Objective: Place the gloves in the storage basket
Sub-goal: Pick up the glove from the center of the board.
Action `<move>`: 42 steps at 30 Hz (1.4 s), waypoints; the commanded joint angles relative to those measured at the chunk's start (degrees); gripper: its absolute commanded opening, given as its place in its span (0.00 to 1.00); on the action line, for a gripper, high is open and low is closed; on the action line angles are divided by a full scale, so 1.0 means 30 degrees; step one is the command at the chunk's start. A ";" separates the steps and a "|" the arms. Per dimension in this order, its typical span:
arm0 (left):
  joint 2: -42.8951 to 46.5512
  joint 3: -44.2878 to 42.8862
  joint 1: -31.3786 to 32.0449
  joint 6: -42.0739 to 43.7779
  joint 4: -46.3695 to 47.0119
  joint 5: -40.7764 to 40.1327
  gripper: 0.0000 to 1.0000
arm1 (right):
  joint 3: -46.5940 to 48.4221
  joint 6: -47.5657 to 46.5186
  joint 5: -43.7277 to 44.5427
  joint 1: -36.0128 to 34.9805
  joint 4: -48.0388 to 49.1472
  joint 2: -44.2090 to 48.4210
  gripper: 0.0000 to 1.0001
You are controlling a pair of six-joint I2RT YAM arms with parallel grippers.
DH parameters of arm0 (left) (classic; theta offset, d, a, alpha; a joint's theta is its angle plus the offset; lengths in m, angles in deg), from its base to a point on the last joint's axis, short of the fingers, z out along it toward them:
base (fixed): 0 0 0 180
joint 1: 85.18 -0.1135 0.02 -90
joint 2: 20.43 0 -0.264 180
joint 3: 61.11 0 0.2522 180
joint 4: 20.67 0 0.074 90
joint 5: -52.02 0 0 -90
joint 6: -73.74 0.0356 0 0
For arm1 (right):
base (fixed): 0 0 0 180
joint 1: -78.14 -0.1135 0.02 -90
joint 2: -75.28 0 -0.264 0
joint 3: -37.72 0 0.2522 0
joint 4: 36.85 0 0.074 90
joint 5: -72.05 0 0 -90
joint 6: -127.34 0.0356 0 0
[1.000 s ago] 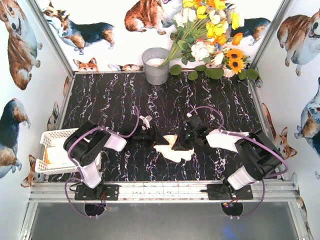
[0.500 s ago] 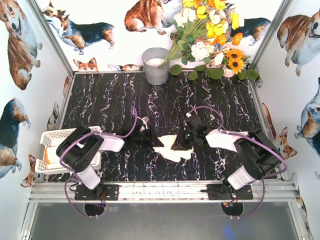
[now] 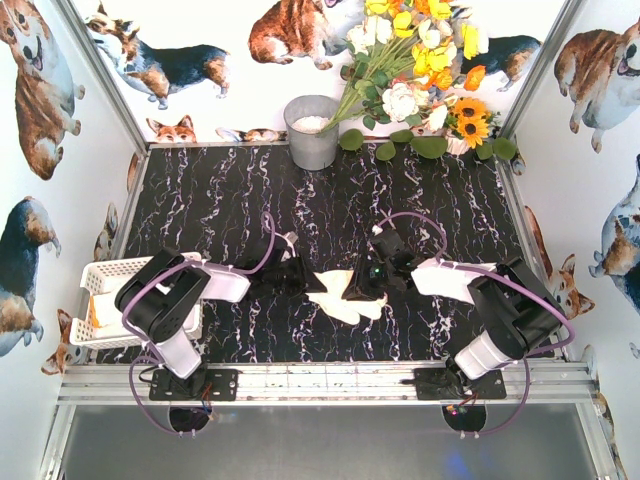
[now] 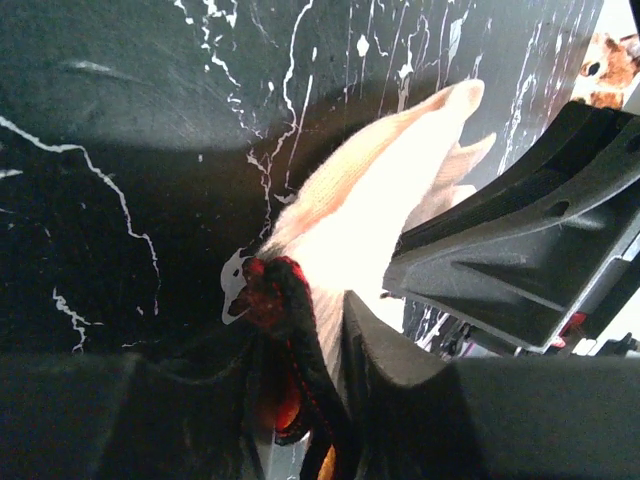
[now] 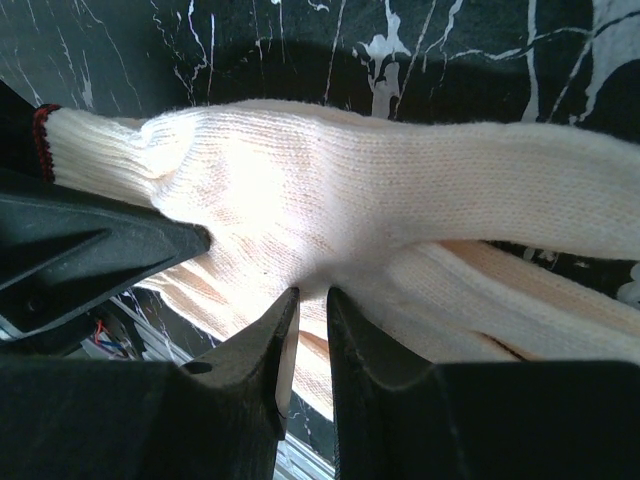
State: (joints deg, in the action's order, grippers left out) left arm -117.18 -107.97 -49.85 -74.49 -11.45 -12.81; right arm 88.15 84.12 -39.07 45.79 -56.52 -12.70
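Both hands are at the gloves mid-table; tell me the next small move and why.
Probably open the right hand: it pinches what looks like the same glove whose red-trimmed cuff the left hand grips, and the storage basket sits beside the left arm, which could carry it there.

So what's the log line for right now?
left gripper: pinching glove cuff | right gripper: pinching glove middle | storage basket: far left, apart from glove
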 commanded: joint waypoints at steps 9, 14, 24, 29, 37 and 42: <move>0.1894 -0.0652 -0.0101 0.2982 -0.5866 -0.2362 0.00 | -0.0093 -0.0502 0.1630 -0.0083 -0.1238 0.1044 0.28; 0.3674 -0.1499 -0.0273 0.4591 -1.0490 -0.4126 0.00 | 0.0666 -0.0990 0.1983 -0.0083 -0.2605 0.2598 0.42; 0.6123 -0.4664 -0.1293 0.7507 -2.0842 -0.8728 0.00 | 0.1323 -0.2393 0.3598 0.1114 -0.5147 0.5953 0.50; 0.6985 -0.6320 -0.2599 0.8375 -2.5173 -1.0585 0.00 | 0.0425 -0.2783 0.3542 0.2460 -0.4998 0.7555 0.51; 0.7759 -0.8685 -0.5323 0.9685 -3.0210 -1.2751 0.00 | -0.0385 -0.3957 0.4329 0.3235 -0.5300 0.9388 0.53; 0.8670 -1.0031 -0.7146 1.0278 -3.2221 -1.3737 0.00 | -0.0582 -0.4501 0.4156 0.3453 -0.5298 0.9488 0.54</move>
State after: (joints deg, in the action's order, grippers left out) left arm -93.73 -134.31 -67.77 -46.56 -100.02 -49.82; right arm 87.18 73.20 -27.23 55.49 -73.59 14.51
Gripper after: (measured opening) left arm 0.072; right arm 0.537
